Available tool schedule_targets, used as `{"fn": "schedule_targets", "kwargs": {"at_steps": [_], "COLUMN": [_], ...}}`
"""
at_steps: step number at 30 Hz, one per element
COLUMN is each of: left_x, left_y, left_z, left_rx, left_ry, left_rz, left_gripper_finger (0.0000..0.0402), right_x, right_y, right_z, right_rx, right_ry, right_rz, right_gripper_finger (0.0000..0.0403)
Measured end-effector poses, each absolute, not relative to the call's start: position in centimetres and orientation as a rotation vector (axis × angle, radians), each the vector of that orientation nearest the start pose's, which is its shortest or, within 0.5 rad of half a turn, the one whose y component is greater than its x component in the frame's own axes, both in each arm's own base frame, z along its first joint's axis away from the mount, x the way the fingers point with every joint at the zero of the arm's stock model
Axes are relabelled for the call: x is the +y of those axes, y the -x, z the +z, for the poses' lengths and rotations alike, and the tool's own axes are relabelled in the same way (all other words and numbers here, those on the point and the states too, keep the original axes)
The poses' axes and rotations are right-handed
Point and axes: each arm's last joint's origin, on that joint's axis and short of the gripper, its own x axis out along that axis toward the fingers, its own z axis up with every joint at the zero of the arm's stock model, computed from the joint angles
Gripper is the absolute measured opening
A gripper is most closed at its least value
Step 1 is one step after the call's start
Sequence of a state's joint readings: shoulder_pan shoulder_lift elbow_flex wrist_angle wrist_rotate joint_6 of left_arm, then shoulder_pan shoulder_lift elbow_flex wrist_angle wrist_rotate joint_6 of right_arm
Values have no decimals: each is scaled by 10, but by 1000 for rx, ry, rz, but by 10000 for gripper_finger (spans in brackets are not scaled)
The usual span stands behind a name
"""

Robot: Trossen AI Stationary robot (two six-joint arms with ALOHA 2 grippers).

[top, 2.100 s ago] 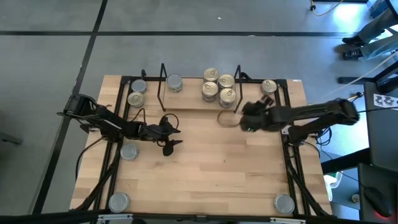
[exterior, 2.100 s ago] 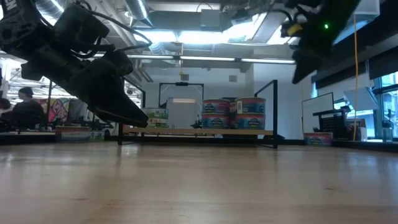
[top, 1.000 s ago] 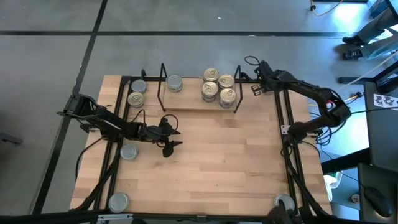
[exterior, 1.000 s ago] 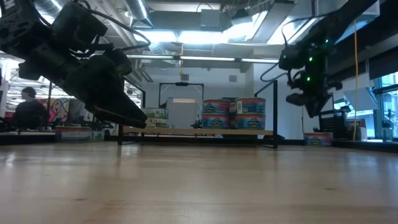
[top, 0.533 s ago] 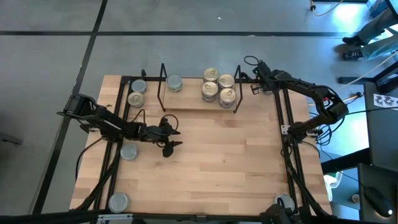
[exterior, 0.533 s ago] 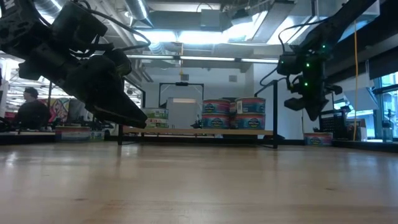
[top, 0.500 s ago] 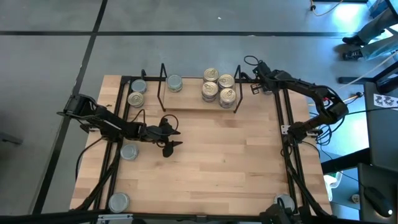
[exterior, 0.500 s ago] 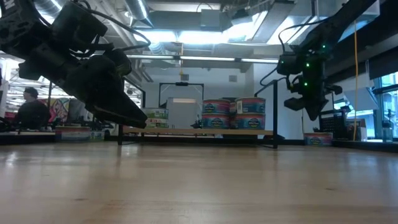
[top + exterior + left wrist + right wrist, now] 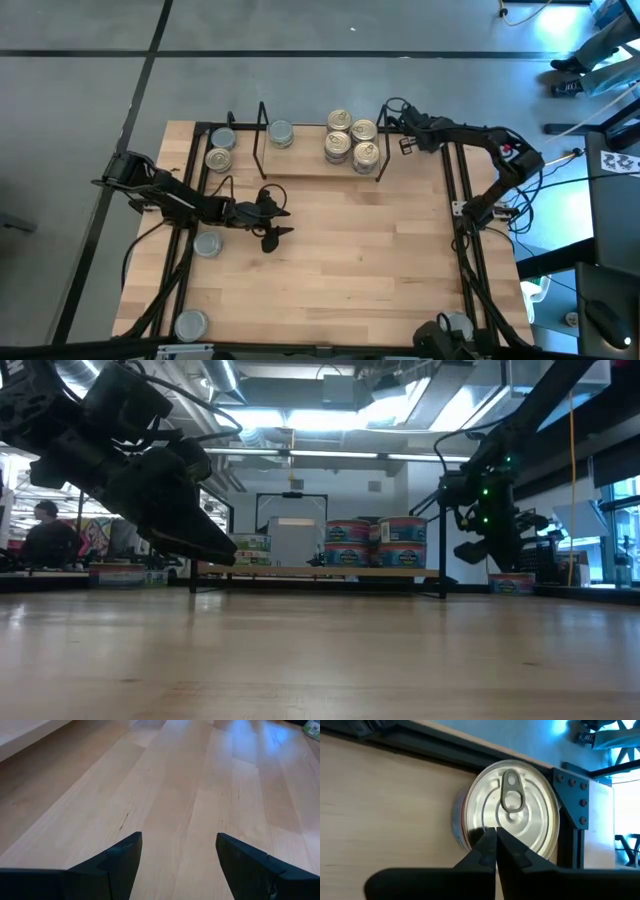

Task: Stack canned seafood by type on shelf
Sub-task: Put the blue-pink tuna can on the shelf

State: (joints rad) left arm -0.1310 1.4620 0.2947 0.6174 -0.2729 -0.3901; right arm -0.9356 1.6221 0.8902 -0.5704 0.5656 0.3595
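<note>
The shelf [image 9: 320, 165], a low black wire rack on a wood base, stands at the table's far edge. It bears several gold-lidded tins [image 9: 352, 140] stacked at its right end and one silver-lidded tin [image 9: 281, 133] at its left. My right gripper [image 9: 495, 836] is shut and points steeply down over a gold pull-tab tin [image 9: 515, 815] in the table's far right corner, right of the shelf. In the high view the right arm [image 9: 450, 132] hides that tin. My left gripper [image 9: 281, 222] hovers open over bare wood at mid-left, with nothing between its fingers [image 9: 122, 857]. My right gripper's shut fingertips [image 9: 490, 840] stand over the near rim of the tin's lid [image 9: 485, 827], coming from above at a slant. I cannot tell whether they touch it. The tin sits flat on the table against the black corner rail.
Two tins [image 9: 220, 150] stand left of the shelf and one silver tin [image 9: 208, 243] by the left rail. Further tins sit at the near left [image 9: 190, 324] and near right [image 9: 457, 325] corners. Black rails [image 9: 457, 200] edge the table. Bare wood [image 9: 350, 260] fills the middle.
My right gripper has come down toward the tin in the far right corner, shifting toward the table's far edge. The tins stay where they were.
</note>
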Motion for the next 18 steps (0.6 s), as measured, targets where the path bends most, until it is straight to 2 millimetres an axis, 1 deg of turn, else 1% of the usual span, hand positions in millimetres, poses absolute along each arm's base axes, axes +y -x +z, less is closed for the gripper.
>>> {"fn": "schedule_targets", "kwargs": {"at_steps": [7, 14, 18], "left_x": [-22, -22, -22], "left_y": [-223, -223, -223], "left_z": [114, 114, 114], "left_rx": [506, 505, 505], "left_ry": [269, 276, 276], "left_rz": [241, 243, 243], "left_gripper_finger": [252, 253, 253], "right_x": [-232, -223, -217], "right_y": [-153, -150, -149], "right_z": [158, 157, 161], "right_rx": [1194, 1303, 1371], "right_ry": [-547, -564, -600], "right_rz": [-1460, -1380, -1340], "right_gripper_finger": [9, 9, 9]}}
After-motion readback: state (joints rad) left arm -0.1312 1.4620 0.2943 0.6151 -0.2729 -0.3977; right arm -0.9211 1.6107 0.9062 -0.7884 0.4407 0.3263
